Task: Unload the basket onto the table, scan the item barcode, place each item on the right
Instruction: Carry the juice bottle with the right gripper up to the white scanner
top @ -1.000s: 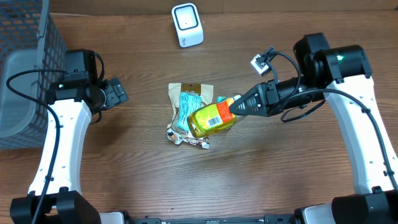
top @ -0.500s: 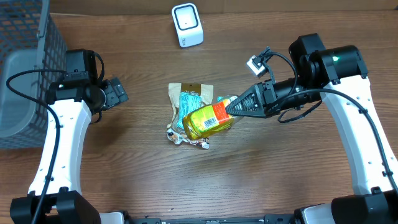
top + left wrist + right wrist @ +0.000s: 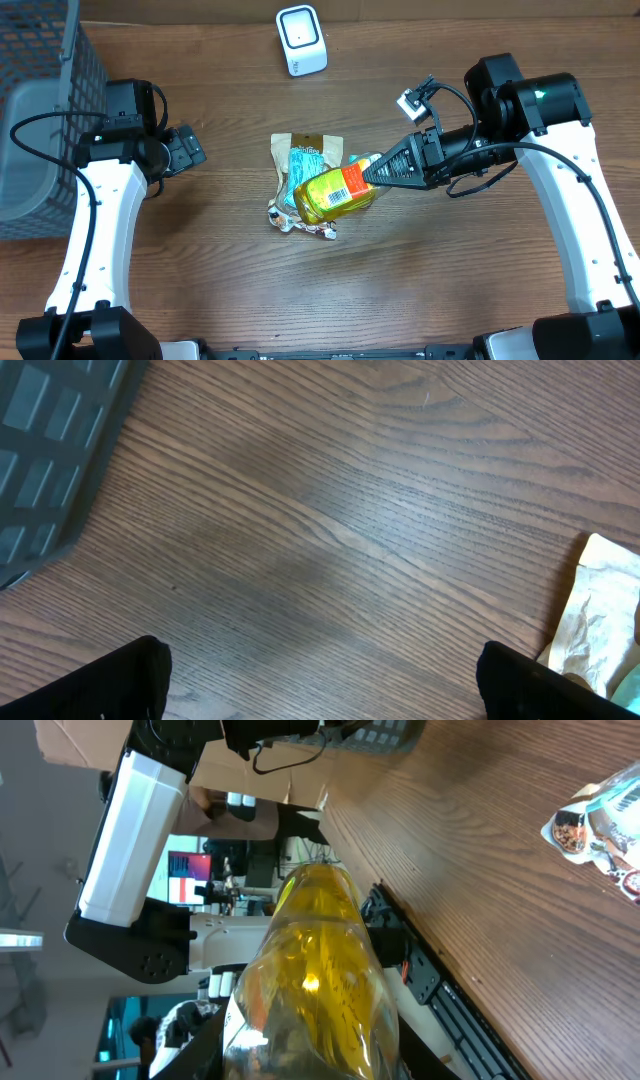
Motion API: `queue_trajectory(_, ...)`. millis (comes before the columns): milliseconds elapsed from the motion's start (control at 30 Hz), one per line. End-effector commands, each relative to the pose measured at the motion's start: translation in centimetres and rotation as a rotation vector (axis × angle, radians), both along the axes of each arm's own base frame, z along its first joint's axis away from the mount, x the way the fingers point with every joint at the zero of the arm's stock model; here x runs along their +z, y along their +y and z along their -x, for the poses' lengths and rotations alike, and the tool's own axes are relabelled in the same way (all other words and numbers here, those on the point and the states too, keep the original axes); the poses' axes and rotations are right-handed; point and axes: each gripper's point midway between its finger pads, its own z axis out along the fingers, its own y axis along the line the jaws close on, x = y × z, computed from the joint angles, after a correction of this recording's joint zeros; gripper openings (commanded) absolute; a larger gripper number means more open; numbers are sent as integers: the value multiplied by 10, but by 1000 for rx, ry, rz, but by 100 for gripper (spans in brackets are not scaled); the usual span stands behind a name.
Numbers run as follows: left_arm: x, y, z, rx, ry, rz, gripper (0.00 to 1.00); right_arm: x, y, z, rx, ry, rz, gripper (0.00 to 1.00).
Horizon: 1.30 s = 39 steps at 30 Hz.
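At the middle of the counter (image 3: 220,290), the right tool (image 3: 368,172) is clenching one end of the yellow bottle (image 3: 335,193). The bottle is lying sideways over the right edge of the snack pouch (image 3: 300,180), with its orange barcode label facing up. Compared with a second ago, tool and bottle are sitting slightly farther left, more over the pouch; since half a second ago nothing is shifting. The white scanner (image 3: 301,40) is standing well apart at the far edge. The left tool (image 3: 188,148) is hanging released and empty near the grey basket (image 3: 40,110), its pose unchanged.
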Motion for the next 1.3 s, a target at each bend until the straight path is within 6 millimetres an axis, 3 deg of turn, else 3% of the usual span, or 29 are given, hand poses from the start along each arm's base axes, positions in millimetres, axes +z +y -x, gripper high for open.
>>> queue_trajectory(0,7,1,-2,-11,-19,-14,100,21,2,7,19,-94,-46,13)
queue_trajectory(233,7,1,-2,-11,-19,-14,100,-6,-7,-5,9,-173,121,13)
queue_trajectory(433,7,1,-2,-11,-19,-14,100,-37,-26,-32,-26,-308,343,14)
queue_trajectory(767,7,1,-2,-11,-19,-14,100,-33,-36,-99,-263,-436,446,12)
queue_trajectory(933,7,1,-2,-11,-20,-14,100,-6,-39,-114,-318,-544,462,11)
queue_trajectory(1067,7,1,-2,-11,-19,-14,100,38,-46,-125,-411,-659,501,11)
queue_trajectory(1267,7,1,-2,-11,-19,-14,100,108,-50,-124,-528,-855,579,11)
